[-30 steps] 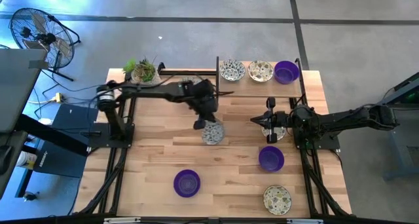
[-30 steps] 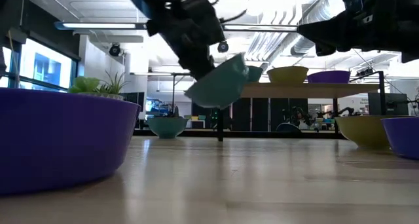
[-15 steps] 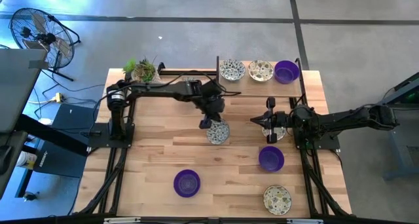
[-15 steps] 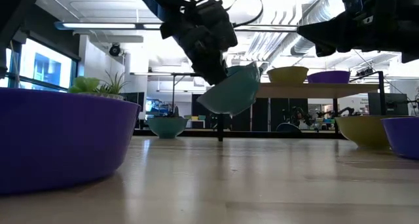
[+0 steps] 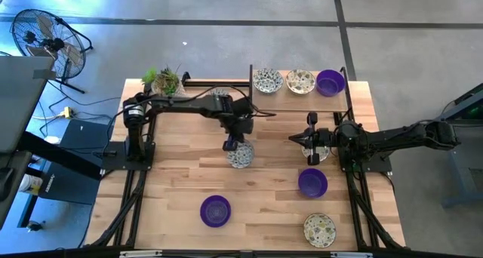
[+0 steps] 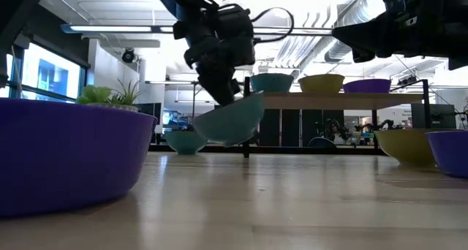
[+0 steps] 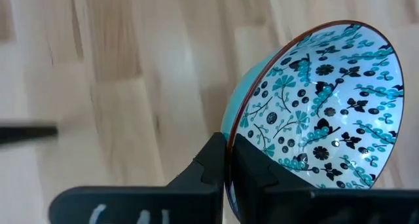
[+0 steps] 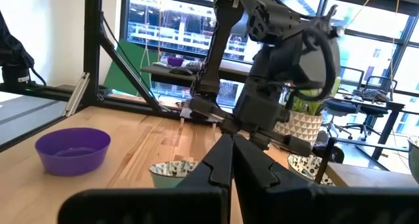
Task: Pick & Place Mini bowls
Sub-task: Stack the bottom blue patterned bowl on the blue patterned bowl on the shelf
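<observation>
Pincer work centred on the left pincer, which was clamped on the rim of a patterned mini bowl; the left wrist view showed one dark finger inside and one outside the red-edged rim of that bowl, whose inside was white with teal and dark flowers and whose outside was teal. In the low view the held bowl hung tilted, clear of the bench, below the left pincer. It sat over the middle of the bench, a little toward the far edge. The right pincer waited near the right edge, fingers pressed together on nothing, its closed fingers meeting in the right wrist view. Just beside it lay a patterned bowl, partly hidden under the arm, and nearer the front a purple bowl. Another purple bowl rested near the front edge left of centre, and a patterned bowl at the front right corner. On a raised shelf along the far right edge stood two patterned bowls and a purple one. A potted plant stood at the far left corner.
</observation>
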You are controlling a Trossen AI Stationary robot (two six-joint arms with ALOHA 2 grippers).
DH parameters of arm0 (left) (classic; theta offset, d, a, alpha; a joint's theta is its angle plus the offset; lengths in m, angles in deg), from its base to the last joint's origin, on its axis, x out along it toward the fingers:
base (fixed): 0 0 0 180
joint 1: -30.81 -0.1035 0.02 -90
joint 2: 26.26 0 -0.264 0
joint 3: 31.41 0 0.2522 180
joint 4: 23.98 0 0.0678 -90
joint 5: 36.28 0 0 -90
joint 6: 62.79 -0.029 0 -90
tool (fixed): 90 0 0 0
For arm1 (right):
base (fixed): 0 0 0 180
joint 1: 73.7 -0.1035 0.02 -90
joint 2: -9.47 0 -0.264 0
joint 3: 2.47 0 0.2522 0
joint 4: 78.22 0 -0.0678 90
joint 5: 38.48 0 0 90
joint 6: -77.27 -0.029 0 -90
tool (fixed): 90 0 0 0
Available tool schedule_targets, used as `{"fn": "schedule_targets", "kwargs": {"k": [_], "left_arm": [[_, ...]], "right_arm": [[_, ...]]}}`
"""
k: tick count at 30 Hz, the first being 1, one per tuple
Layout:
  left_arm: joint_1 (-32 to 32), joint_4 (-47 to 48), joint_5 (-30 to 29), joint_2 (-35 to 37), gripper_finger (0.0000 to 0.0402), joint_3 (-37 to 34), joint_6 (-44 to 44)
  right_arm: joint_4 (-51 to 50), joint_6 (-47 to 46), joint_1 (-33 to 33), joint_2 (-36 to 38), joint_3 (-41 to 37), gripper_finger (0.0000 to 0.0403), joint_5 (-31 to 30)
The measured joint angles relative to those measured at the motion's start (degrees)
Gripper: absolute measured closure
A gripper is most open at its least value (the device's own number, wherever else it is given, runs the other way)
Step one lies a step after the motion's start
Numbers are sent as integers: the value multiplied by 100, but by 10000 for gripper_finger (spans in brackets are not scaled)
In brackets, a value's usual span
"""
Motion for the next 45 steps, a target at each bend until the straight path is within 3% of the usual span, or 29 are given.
{"fn": "schedule_targets", "kwargs": {"k": [25,45], "left_arm": [[76,70,-589,0,391,-4,-126],[70,-3,-597,-2,376,-208,-119]], "right_arm": [[-7,3,-1,0,0,401,2],[5,1,1,0,0,401,23]]}}
